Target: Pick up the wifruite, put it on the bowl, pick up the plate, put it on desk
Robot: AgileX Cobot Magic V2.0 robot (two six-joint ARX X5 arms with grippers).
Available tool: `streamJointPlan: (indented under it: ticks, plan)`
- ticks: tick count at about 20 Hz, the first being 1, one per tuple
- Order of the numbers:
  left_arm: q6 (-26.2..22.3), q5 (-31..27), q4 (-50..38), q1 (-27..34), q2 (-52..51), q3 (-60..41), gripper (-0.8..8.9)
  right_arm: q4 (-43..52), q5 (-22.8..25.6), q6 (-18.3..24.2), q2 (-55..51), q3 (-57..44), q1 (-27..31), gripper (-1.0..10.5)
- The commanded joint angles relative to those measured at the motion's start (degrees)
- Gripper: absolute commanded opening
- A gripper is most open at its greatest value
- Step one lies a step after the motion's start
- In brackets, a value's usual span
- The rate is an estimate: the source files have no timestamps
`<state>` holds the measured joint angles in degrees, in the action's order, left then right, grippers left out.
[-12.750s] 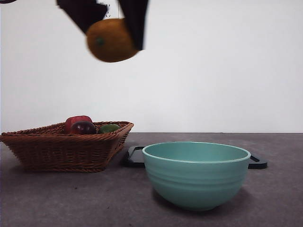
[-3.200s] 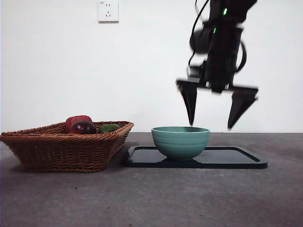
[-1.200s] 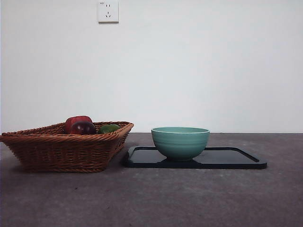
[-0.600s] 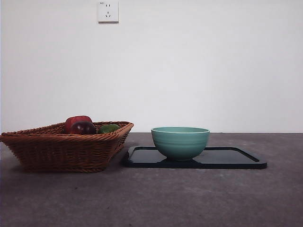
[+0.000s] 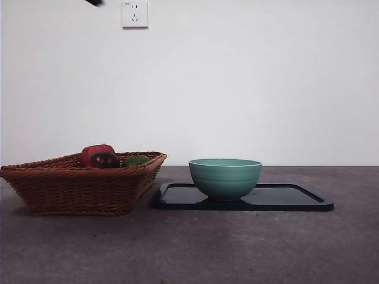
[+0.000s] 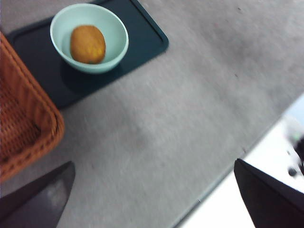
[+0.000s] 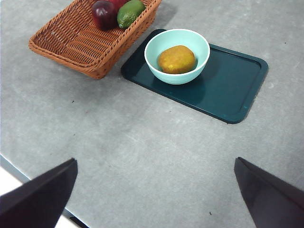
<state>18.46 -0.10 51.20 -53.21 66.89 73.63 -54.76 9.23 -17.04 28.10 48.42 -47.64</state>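
The orange-brown wifruite [image 6: 88, 43] lies inside the teal-green bowl [image 6: 113, 29]; it also shows in the right wrist view [image 7: 176, 59]. In the front view the bowl [image 5: 225, 177] hides it. The bowl [image 7: 155, 47] stands on the flat black tray [image 5: 287, 199], toward the tray's basket end. My left gripper [image 6: 153, 163] is open and empty, high above the desk [image 5: 237, 248], away from the bowl. My right gripper [image 7: 156, 160] is open and empty, high above the desk's front part. A black arm tip [image 5: 95, 2] shows at the front view's top left.
A brown wicker basket [image 5: 77, 183] stands left of the tray, holding a dark red-purple fruit [image 7: 104, 13] and a green fruit [image 7: 130, 13]. The tray [image 7: 228, 90] has bare room beside the bowl. A wall socket [image 5: 135, 13] is behind. The desk's edge [image 6: 223, 183] shows in the left wrist view.
The fruit, held aloft 10 seconds ago, now lies in the bowl, which stands on the tray. The open gripper above the bowl has left. A black tip has appeared at top left.
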Motion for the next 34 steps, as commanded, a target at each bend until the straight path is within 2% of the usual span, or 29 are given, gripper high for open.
streamJointPlan:
  ticks: [1,12,17,21,27,34]
  plan:
    - [-2.40,-0.09,-0.15,1.31,7.21,6.05,5.93,0.57,0.26,-0.96,0.11,0.33,-0.61,6.3]
    - [-10.19,-0.09,2.14,8.28,38.75,29.62,5.93,0.79,0.24,-0.96,0.11,0.33,-0.61,6.3]
    - [-14.58,-0.55,8.87,9.25,51.84,45.68,5.92,0.79,0.24,-0.94,0.11,0.33,-0.61,6.3]
    - [-15.06,-1.62,12.50,9.88,61.72,56.19,5.92,0.79,0.24,-0.96,0.11,0.33,-0.61,6.3]
    - [-15.06,-1.62,11.13,11.30,69.44,59.52,5.91,0.76,0.24,-0.96,0.11,0.33,-0.61,6.3]
    - [-15.32,-1.60,9.57,11.56,72.35,59.49,5.89,0.74,0.24,-0.96,0.11,0.33,-0.61,6.3]
